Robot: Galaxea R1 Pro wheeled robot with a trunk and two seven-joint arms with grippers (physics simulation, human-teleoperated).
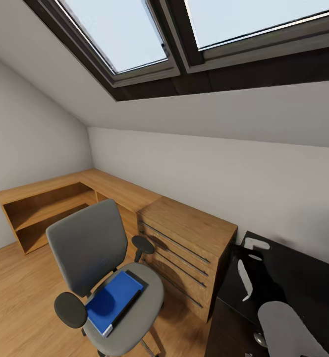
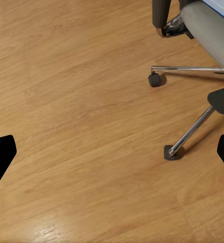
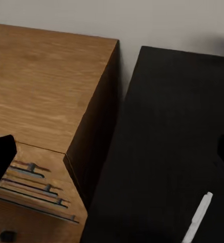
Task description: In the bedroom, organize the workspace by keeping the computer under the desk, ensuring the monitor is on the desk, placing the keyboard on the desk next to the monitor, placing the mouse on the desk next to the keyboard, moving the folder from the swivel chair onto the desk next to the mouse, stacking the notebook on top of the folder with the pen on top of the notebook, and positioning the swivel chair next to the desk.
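**Both arms empty as folder waited on the chair**

The left arm's fingers [image 2: 1, 154] stood wide apart, dark tips at the two edges of the left wrist view, with nothing between them but the wooden floor [image 2: 81, 101]. That camera caught the swivel chair [image 2: 203, 30] from above: chrome legs, two casters, the grey seat's edge with a sliver of blue above it. The right arm's fingers [image 3: 0, 157] were likewise spread wide and held nothing, poised over the glossy black tabletop [image 3: 162, 152], where the white pen [image 3: 197, 216] lay at a slant.

From the head camera the bright-blue folder [image 1: 113, 301] lay flat on the seat of the swivel chair [image 1: 90, 243], a thin dark notebook [image 1: 140, 278] showing from under its far corner. The light wooden drawer chest [image 1: 189, 248] stood between the chair and the black tabletop [image 1: 303, 277], with a gap between it and the latter's side. A wooden shelf unit [image 1: 45, 208] ran along the wall beneath two skylights [image 1: 135, 34]. The pale shapes over the black surface near the chest were parts of the right gripper.
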